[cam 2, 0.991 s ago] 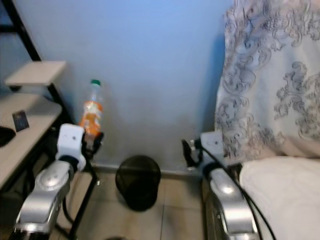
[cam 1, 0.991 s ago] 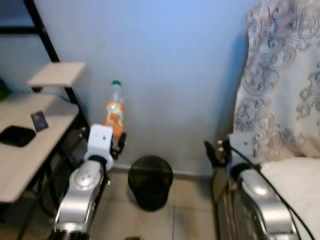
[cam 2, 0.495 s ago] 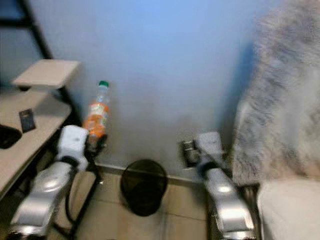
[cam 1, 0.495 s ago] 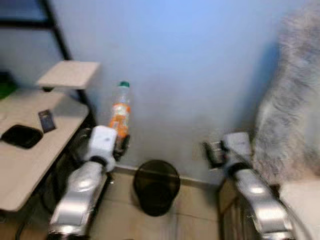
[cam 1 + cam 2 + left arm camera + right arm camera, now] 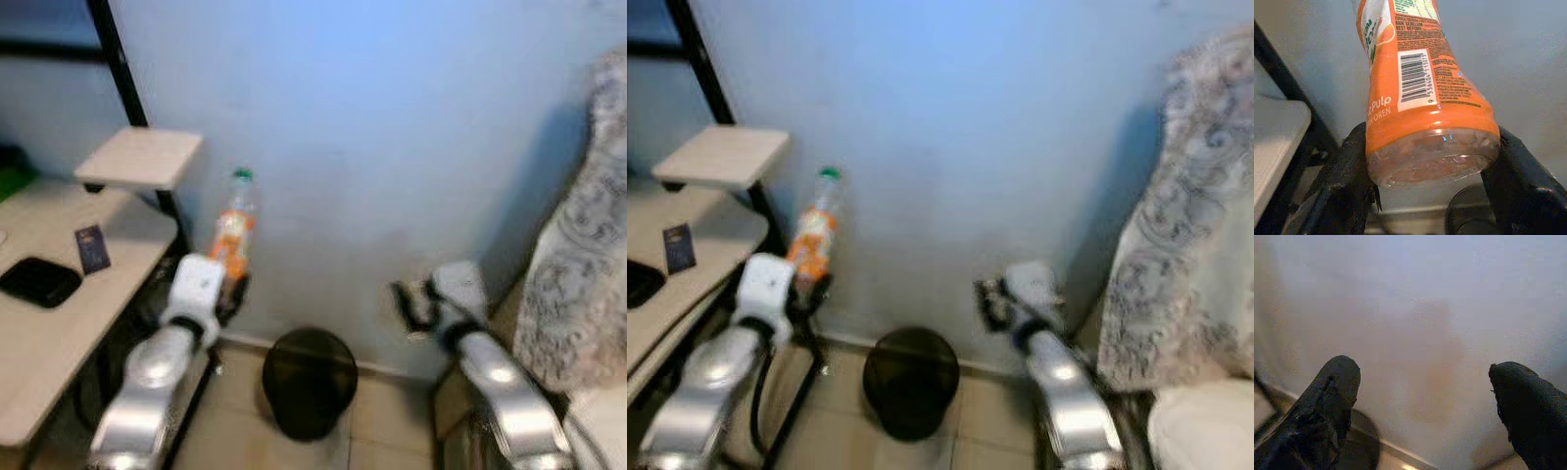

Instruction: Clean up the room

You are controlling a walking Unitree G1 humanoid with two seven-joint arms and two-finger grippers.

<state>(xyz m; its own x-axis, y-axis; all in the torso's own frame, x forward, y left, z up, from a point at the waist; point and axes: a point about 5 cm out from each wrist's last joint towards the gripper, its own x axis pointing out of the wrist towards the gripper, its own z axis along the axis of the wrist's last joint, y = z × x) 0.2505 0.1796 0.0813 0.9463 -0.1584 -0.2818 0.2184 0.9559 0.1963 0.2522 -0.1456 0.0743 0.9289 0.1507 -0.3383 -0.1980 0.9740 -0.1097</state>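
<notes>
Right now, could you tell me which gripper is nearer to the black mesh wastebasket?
Hard to call. The left gripper, shut on the orange drink bottle, is up to the wastebasket's left; the open right gripper is up to its right.

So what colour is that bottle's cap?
Green; the bottle cap shows best in the right eye view.

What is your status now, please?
Left gripper shut on bottle, held upright. Right gripper open, empty, facing wall. Bin on floor below, between arms. Nothing blocks it.

Left tool [image 5: 811, 284] grips bottle [image 5: 813, 233] (orange label) up to the left of bin [image 5: 911, 380].
</notes>
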